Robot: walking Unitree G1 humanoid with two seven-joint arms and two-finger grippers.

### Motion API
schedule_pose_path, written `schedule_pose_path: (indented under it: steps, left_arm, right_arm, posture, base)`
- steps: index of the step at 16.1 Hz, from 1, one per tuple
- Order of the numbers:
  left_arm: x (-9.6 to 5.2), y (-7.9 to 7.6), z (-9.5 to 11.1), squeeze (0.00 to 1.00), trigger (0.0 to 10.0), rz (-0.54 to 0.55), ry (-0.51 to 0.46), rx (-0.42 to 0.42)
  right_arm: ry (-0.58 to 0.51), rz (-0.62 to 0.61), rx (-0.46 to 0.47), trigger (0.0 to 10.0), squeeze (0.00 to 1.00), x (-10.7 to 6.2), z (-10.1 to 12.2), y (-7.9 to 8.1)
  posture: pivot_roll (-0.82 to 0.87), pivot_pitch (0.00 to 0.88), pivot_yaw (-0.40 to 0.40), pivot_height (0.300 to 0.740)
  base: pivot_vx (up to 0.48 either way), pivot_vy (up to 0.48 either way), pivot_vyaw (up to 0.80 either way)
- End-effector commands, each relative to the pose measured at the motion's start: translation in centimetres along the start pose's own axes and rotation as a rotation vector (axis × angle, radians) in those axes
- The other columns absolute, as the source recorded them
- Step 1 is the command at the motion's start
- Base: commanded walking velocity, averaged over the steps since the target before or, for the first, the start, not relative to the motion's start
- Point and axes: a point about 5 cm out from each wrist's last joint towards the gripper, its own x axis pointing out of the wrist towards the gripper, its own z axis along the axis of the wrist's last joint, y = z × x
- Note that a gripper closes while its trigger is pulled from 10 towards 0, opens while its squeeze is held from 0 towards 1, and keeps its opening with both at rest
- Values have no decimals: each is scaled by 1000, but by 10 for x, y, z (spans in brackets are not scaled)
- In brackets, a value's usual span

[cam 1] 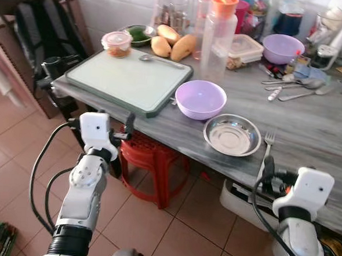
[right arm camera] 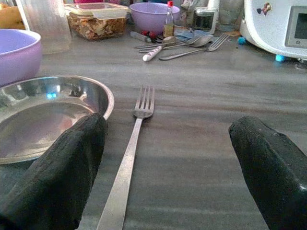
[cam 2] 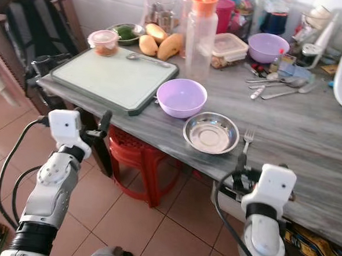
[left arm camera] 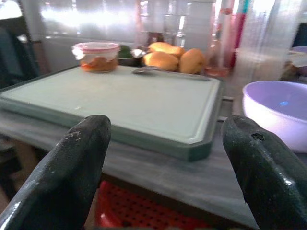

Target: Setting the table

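Nearest, the right gripper (right arm camera: 168, 167) sits at the near edge of the grey streaked stone table (cam 1: 316, 128), at about 5 o'clock in the head view, its two black fingers (right arm camera: 57, 167) spread wide apart and holding nothing. The handle end of the slim silver metal fork (right arm camera: 132, 158) lies flat between those fingers, tines pointing away from the robot. The left gripper (left arm camera: 168, 172) hovers at 8 o'clock, just off the table's near edge and above the red plastic stool (cam 1: 151, 161), its fingers also spread and empty.

Just beside the fork, at its 9 o'clock, rests the shallow round stainless steel dish (cam 1: 232, 134), apart from the fork by a narrow strip of table. At the dish's 10 o'clock stands the lilac plastic bowl (cam 1: 200, 99), close to the dish; whether they touch cannot be told. At the bowl's 9 o'clock lies the pale green rectangular cutting board (cam 1: 127, 79) with a darker green rim.

Farther back, a small lidded tub of orange food (cam 1: 116, 43) and a metal spoon (cam 1: 155, 59) sit on the board's far edge. Behind them lie yellow mangoes (cam 1: 173, 44), and a tall clear bottle with an orange cap (cam 1: 218, 38) stands at 12 o'clock. At 2 o'clock, loose spoons (cam 1: 295, 86) and a second lilac bowl (cam 1: 283, 48) sit well apart from the fork.
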Motion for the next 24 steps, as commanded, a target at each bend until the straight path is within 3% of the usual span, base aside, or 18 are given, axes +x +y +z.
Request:
schedule_pose_path:
  steps: [1, 8, 10, 12, 14, 16, 24]
  left_arm:
    - [0, 2, 3, 0, 10000, -9, 0, 3]
    - [-8, 4, 3, 0, 10000, -23, 3, -3]
    - [-12, 5, 1, 0, 10000, -71, 11, -40]
    - [-24, -4, -15, 0, 10000, -227, 123, -121]
    - [-35, -12, -24, 0, 10000, -344, 196, -122]
    - [-41, -13, -28, 0, 10000, -392, 218, -84]
    - [-40, -12, -24, 0, 10000, -402, 224, -91]
  right_arm:
    - [41, 9, 23, 10000, 0, 2, -8, 2]
    - [143, 79, 116, 10000, 0, 7, -27, 11]
    - [147, 100, 128, 10000, 0, 9, -28, 13]
    - [156, 154, 157, 10000, 0, 11, -30, 18]
    - [163, 166, 165, 10000, 0, 11, -30, 19]
    - [179, 208, 189, 10000, 0, 11, -32, 22]
    - [214, 260, 256, 10000, 0, 7, -34, 32]
  posture:
    - [-46, 0, 69, 740]
    - [-29, 0, 63, 740]
    - [-28, 0, 63, 740]
    - [-26, 0, 62, 740]
    - [-25, 0, 58, 740]
    - [-25, 0, 57, 740]
    - [-25, 0, 55, 740]
  base:
    - [0, 0, 0]
    - [0, 0, 0]
    - [0, 0, 0]
    - [0, 0, 0]
    - [0, 0, 0]
    - [0, 0, 0]
    - [0, 0, 0]
